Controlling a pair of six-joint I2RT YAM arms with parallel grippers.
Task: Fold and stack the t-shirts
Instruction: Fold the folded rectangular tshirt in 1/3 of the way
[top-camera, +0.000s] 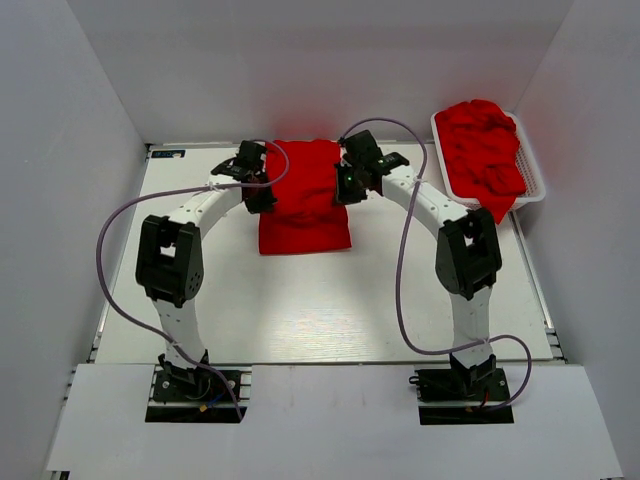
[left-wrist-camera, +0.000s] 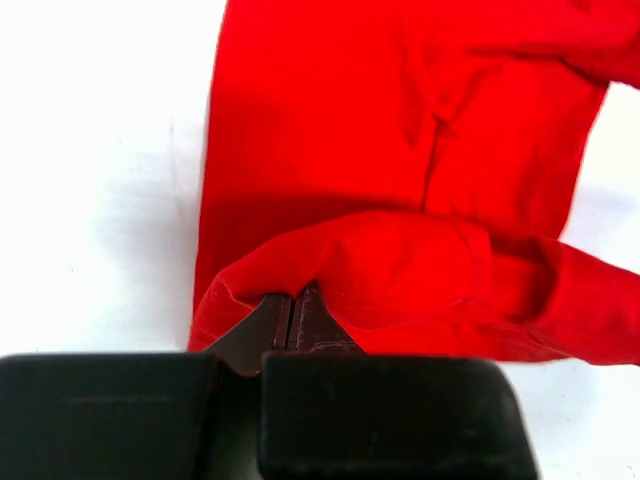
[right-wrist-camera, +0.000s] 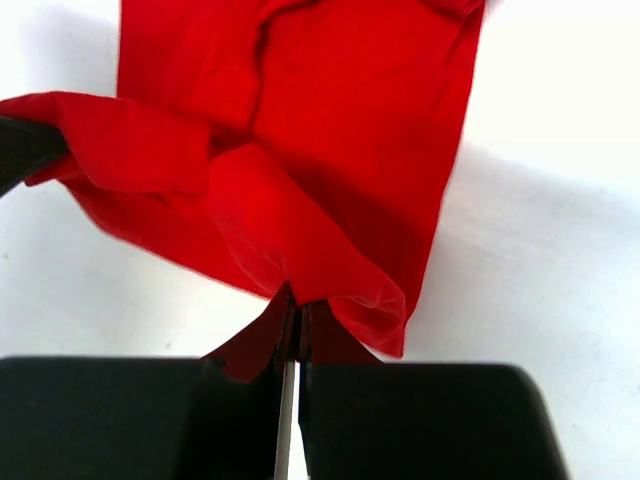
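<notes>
The t-shirt (top-camera: 303, 205) lies far back on the table (top-camera: 300, 310). My left gripper (left-wrist-camera: 292, 318) and right gripper (right-wrist-camera: 297, 312) each pinch a fold of it, and the cloth hangs from my fingertips. More t-shirts (top-camera: 480, 150) heap in the basket (top-camera: 536, 172).

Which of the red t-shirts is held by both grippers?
The t-shirt spread on the table: the left gripper and right gripper pinch it. The others lie crumpled in the white basket.

The left tool (left-wrist-camera: 292, 320) has its two dark fingers pressed together on the near edge of a red t-shirt (left-wrist-camera: 330, 130). The cloth rises there in a soft fold, and the rest lies flat on the white surface (left-wrist-camera: 95, 180).
</notes>
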